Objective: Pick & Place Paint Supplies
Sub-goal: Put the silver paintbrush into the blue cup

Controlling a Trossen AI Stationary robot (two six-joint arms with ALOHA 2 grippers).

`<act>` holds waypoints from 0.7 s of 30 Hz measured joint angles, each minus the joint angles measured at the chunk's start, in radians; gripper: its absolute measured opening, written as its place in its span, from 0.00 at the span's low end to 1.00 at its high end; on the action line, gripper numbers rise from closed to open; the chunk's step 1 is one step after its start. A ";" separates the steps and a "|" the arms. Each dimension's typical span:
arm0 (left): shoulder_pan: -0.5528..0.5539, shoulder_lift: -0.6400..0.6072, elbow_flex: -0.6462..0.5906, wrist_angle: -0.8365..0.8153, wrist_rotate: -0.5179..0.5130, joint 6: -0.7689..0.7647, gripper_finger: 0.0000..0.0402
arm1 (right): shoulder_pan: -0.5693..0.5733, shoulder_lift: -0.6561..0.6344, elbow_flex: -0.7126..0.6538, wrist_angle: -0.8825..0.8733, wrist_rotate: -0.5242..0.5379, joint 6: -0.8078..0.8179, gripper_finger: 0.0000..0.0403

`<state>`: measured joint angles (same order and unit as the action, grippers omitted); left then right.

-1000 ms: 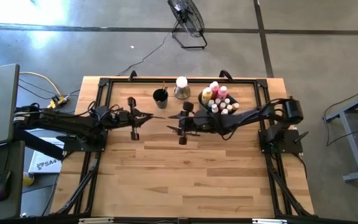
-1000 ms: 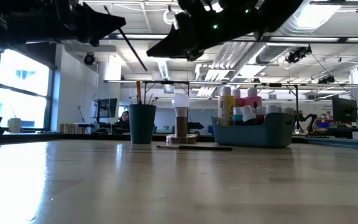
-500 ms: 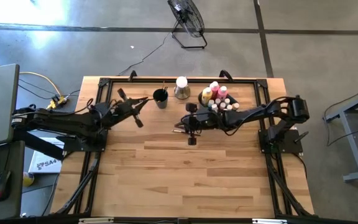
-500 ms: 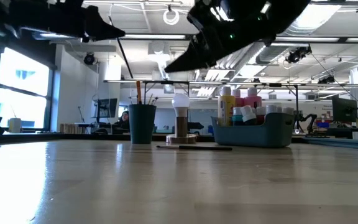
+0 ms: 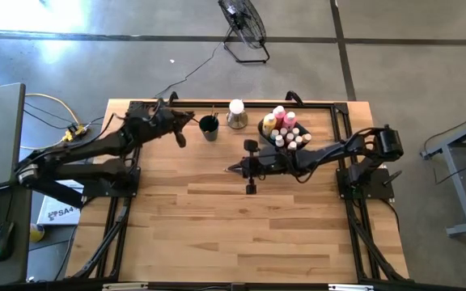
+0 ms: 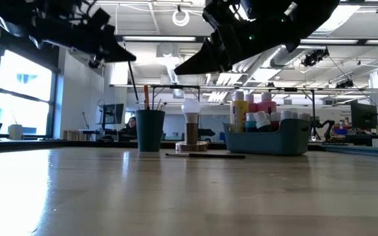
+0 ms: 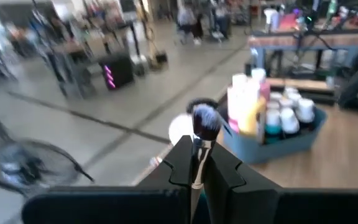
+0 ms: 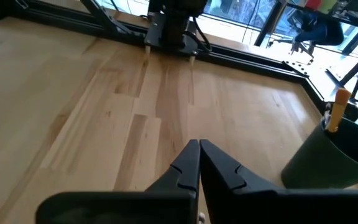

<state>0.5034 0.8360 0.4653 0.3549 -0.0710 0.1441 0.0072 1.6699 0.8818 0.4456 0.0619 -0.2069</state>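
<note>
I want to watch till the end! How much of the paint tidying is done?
Done: bottles and pots sit in the bin, and brushes stand in the dark cup.

In hand: the left gripper holds a brush, close beside that cup.

Left: one brush lies on the table. The right gripper is shut and empty above the table.

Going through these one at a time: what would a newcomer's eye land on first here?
Probably the left gripper, raised near the table's back edge and shut on a thin brush, close to the dark cup that already holds brushes. Next, the blue bin at the back right, crowded with yellow and pink bottles and white-capped pots. The right gripper hangs shut and empty over the middle of the table.
</note>
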 joint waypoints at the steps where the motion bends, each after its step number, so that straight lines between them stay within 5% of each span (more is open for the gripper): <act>1: 0.032 0.018 -0.001 -0.002 0.042 -0.018 0.03 | 0.002 0.000 0.000 0.001 0.006 0.000 0.01; 9: 0.153 0.181 -0.001 0.156 0.240 -0.097 0.03 | 0.005 0.000 0.000 0.000 0.043 0.001 0.01; 21: 0.153 0.374 0.000 0.250 0.189 -0.097 0.03 | 0.006 0.000 0.001 0.006 0.041 0.004 0.01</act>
<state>0.6563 1.2102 0.4652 0.6046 0.1184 0.0471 0.0132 1.6699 0.8829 0.4519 0.1024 -0.2028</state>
